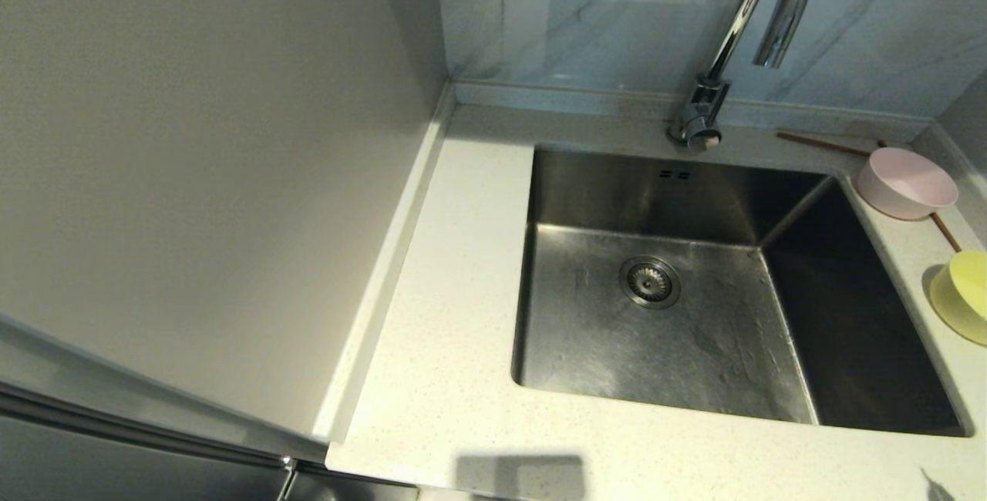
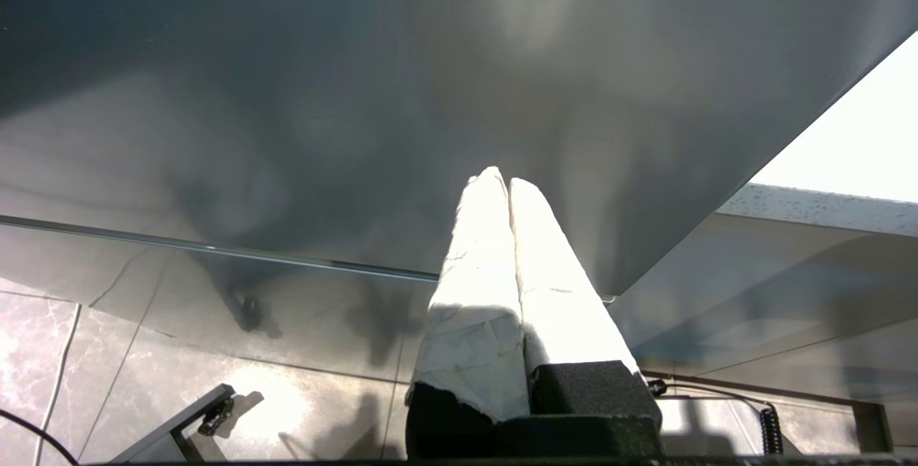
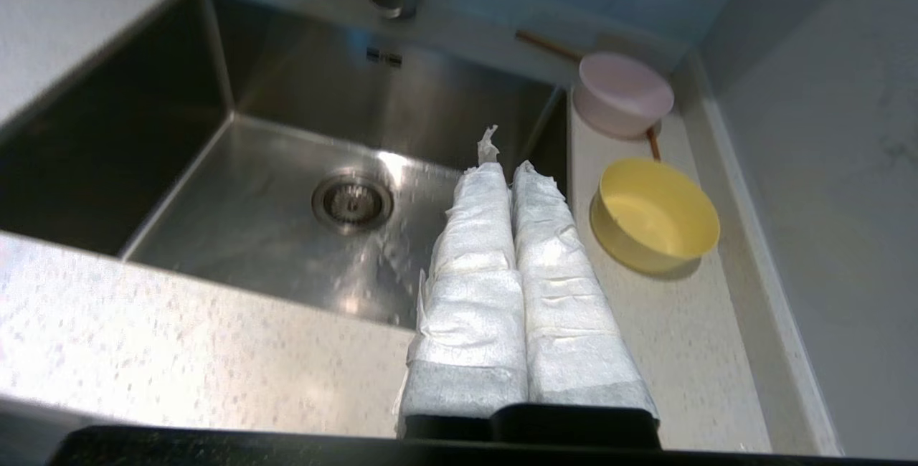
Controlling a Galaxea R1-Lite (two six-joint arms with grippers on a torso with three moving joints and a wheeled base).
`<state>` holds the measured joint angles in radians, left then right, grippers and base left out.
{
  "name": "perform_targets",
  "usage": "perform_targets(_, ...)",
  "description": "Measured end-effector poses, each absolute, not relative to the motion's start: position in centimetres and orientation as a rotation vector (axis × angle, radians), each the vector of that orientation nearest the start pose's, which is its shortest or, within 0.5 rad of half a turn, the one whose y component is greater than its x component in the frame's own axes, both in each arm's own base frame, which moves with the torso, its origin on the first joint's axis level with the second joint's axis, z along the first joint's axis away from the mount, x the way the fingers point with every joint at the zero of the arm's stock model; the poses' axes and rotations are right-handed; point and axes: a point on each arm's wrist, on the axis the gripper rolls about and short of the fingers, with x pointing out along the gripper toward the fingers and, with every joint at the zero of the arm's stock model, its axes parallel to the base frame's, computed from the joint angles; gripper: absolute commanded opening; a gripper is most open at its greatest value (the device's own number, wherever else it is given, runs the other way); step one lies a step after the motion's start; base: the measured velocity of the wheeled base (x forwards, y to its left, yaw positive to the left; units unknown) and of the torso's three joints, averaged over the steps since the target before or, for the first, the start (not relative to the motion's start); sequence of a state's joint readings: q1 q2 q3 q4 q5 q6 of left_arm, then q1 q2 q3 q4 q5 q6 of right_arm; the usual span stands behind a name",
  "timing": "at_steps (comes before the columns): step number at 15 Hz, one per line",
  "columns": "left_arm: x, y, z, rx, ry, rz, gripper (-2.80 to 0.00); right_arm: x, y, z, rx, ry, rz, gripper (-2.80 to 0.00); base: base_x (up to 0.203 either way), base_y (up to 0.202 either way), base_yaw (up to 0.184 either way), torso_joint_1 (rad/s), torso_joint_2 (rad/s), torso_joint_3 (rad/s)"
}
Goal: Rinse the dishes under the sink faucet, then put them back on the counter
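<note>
The steel sink (image 1: 725,308) sits in the off-white counter (image 1: 455,270), its chrome faucet (image 1: 740,31) at the back. On the counter strip to the sink's right stand a pale pink bowl (image 1: 907,182) and a yellow-green bowl (image 1: 962,294), with brown chopsticks (image 1: 821,144) lying behind and under the pink one. My right gripper (image 3: 508,165), fingers wrapped in white, is shut and empty above the sink's near right corner, just short of the yellow-green bowl (image 3: 656,214). The pink bowl (image 3: 622,92) lies beyond. My left gripper (image 2: 500,179) is shut, parked low beside a grey cabinet face.
A tall grey panel (image 1: 193,177) rises along the counter's left side. Blue-grey marbled wall tile (image 1: 586,15) backs the counter, and a side wall (image 3: 825,165) closes in the right end. The sink's drain (image 1: 650,281) lies at mid-basin.
</note>
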<state>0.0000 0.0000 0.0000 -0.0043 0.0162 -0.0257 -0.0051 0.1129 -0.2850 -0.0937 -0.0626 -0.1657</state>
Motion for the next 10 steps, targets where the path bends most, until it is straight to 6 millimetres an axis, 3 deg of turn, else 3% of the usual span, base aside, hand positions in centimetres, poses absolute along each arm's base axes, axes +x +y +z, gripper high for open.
perform_targets(3,-2.3,0.0,7.6,-0.025,-0.004,0.016,-2.80,-3.7,-0.1,15.2,-0.152,-0.337,-0.092,-2.80,0.000,0.000,0.000,0.000,0.00,0.000)
perform_targets(10,-2.3,0.0,7.6,-0.026,-0.004,0.017,-2.80,-2.5,-0.1,10.0,-0.154,-0.208,-0.080,-2.80,0.000,0.000,0.000,0.000,0.00,0.000)
